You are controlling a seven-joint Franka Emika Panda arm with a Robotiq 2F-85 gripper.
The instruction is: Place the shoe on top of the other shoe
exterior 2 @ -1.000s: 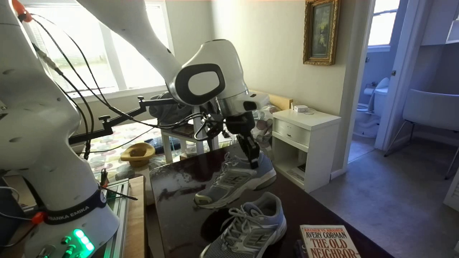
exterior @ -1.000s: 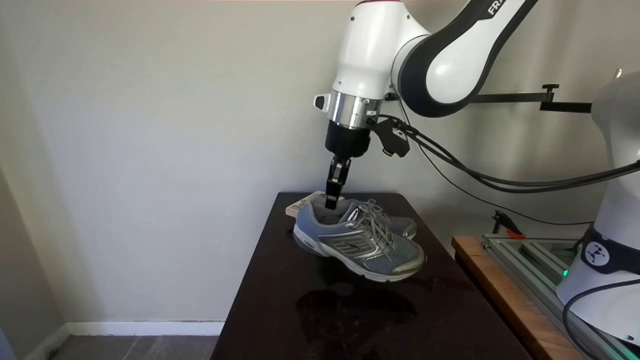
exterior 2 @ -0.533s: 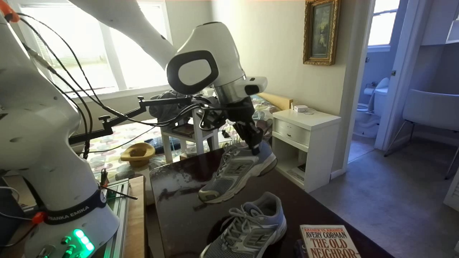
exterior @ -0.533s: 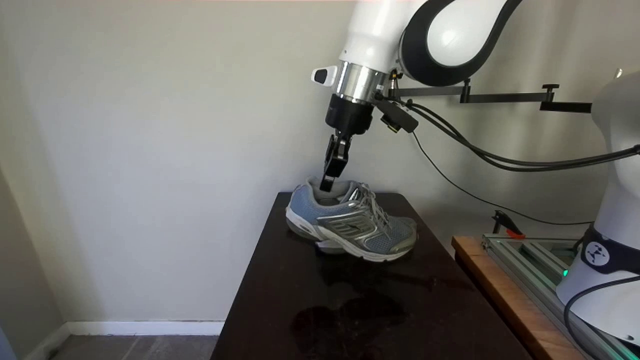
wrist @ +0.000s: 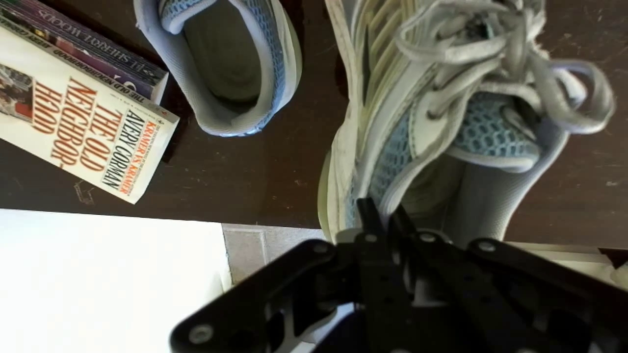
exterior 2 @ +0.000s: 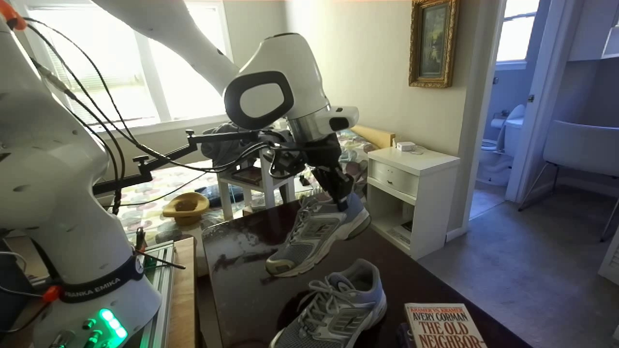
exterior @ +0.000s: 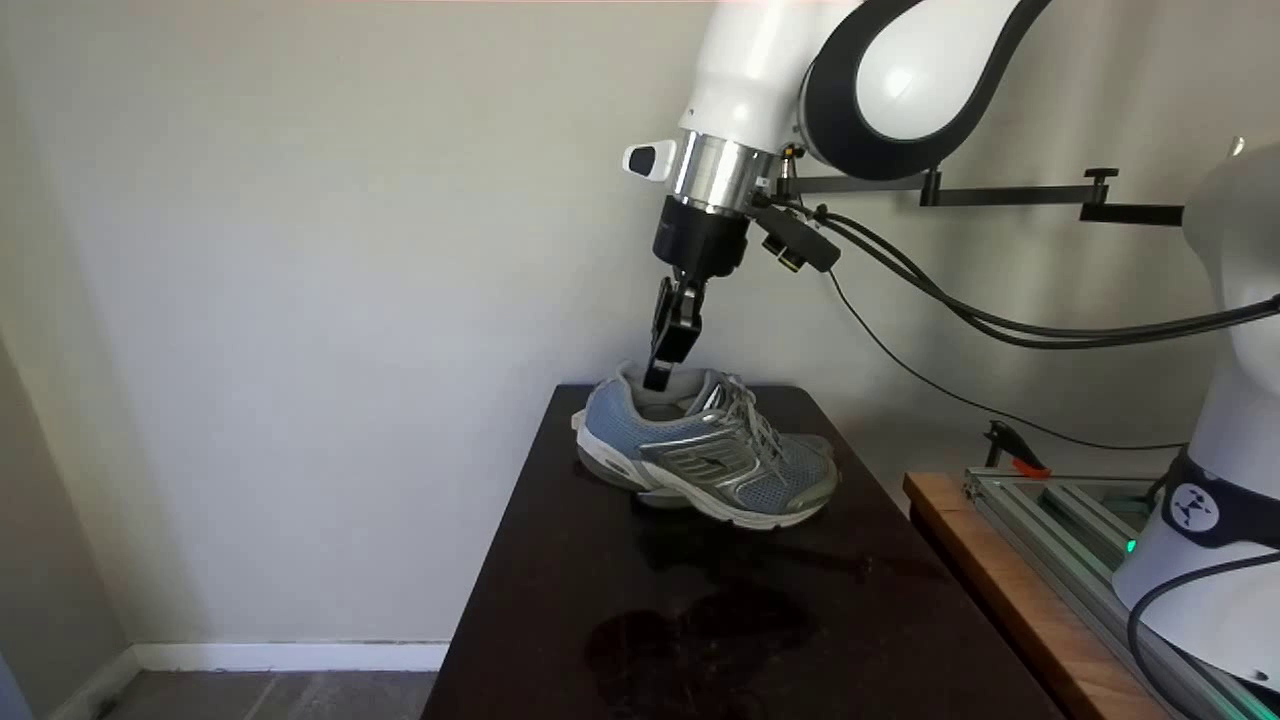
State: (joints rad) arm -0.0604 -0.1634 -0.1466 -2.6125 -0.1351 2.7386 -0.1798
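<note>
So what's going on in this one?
A black two-fingered robot gripper holds a blue and grey mesh running shoe by its collar, toe tilted down, above a dark glossy table. The matching blue and grey shoe rests on the table, near a white paperback with red lettering. The shoes are not stacked yet.

There are two blue-and-grey mesh shoes (exterior 2: 316,232) (exterior 2: 338,311), two rectangular paperback books (wrist: 98,120) (wrist: 105,55), one gold-framed painting (exterior 2: 433,41), one white nightstand (exterior 2: 433,212).

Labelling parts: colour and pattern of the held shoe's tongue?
Tongue: pale-edged blue honeycomb mesh; shows best in the wrist view.
</note>
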